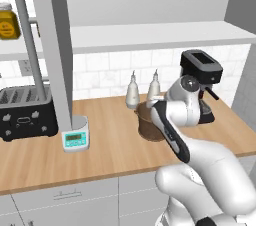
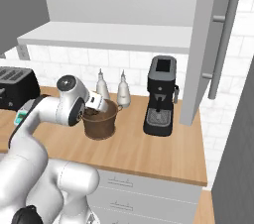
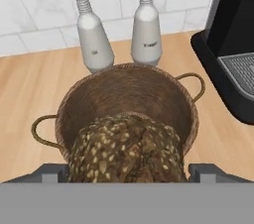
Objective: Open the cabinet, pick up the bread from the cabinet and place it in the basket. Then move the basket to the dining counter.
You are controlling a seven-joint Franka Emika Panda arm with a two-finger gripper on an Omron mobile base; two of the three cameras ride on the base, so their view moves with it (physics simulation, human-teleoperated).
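Two pale bottles (image 3: 119, 32) stand side by side against the white tiled wall, and right in front of them on the wooden worktop (image 1: 100, 150) sits the basket (image 3: 126, 101), round, dark and woven, with a thin loop handle on either side. The gripper (image 2: 97, 103) hangs over the basket's rim with the bread (image 3: 126, 148) clamped between its fingers; from the hand view the seeded brown roll sits between the two dark fingertips, directly above the basket's open mouth. I cannot tell whether the roll touches the basket's inside or hangs just clear of it.

Just beside the basket, on the right, stands a black coffee machine (image 2: 161, 96). Further along the worktop to the left are a small white kitchen scale (image 1: 76, 137) with a teal display and a black toaster (image 1: 25, 112).

Overhead, the cabinet (image 1: 150, 0) is open: one light grey door (image 1: 52, 45) swings out on the left with its long silver bar handle (image 1: 30, 50), the other door (image 2: 211, 39) stands out on the right, and the pale shelf (image 2: 109, 34) runs between them. A yellow jar (image 1: 8, 22) sits up on a shelf at the far left.
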